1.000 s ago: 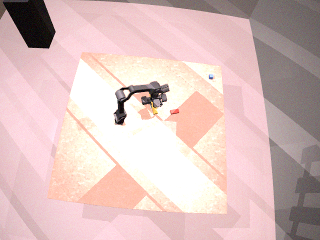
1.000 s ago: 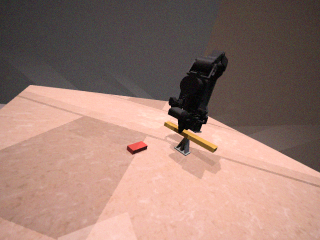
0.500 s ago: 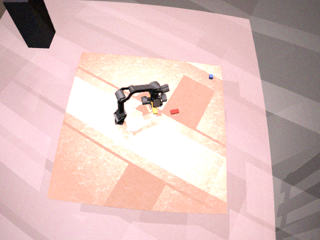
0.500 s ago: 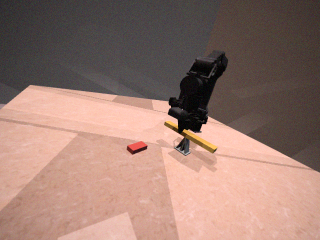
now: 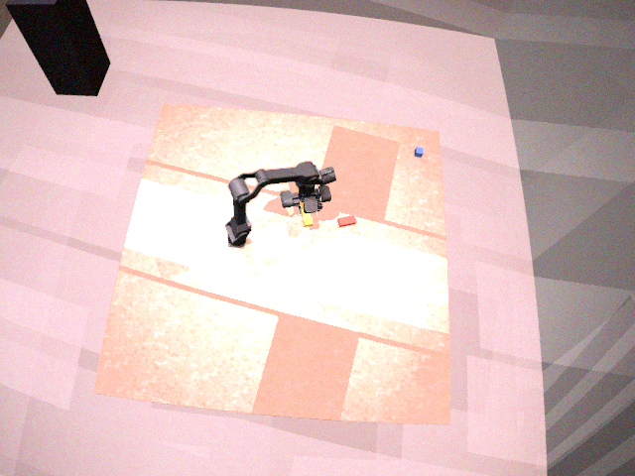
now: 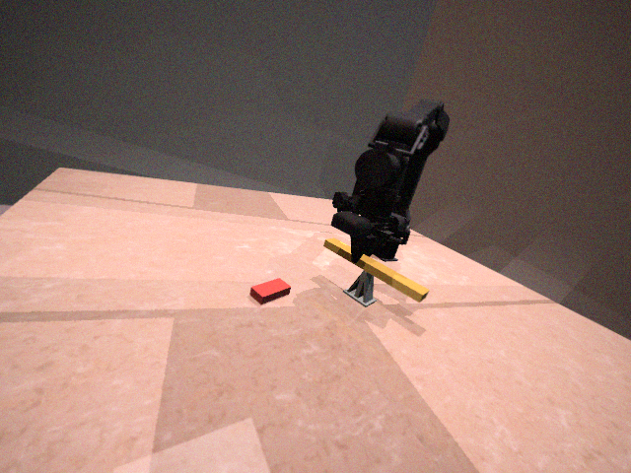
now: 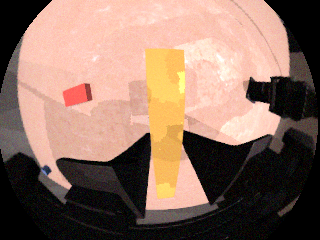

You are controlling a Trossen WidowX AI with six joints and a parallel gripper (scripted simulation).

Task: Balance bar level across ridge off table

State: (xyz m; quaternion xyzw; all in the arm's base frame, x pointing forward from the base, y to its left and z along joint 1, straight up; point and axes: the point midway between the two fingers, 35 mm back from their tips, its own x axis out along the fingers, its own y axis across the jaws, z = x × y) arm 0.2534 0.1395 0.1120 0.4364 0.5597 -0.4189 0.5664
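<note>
The yellow bar (image 5: pixel 307 220) (image 6: pixel 394 278) (image 7: pixel 166 95) lies across the top of the grey ridge (image 6: pixel 364 294), which stands upright on the table. Both bar ends are clear of the table in the exterior view, and the bar looks about level. My gripper (image 5: pixel 309 208) (image 6: pixel 374 258) (image 7: pixel 166 135) is slightly open around the middle of the bar. One finger stands on each side, very close to the bar; any small gap is too fine to see. In the top view the arm hides the ridge and much of the bar.
A red block (image 5: pixel 346 221) (image 6: pixel 269 291) (image 7: pixel 77 95) lies on the table to one side of the ridge. A small blue cube (image 5: pixel 419 152) (image 7: pixel 46 170) is near a table corner. A tall black box (image 5: pixel 63 51) stands beyond the table.
</note>
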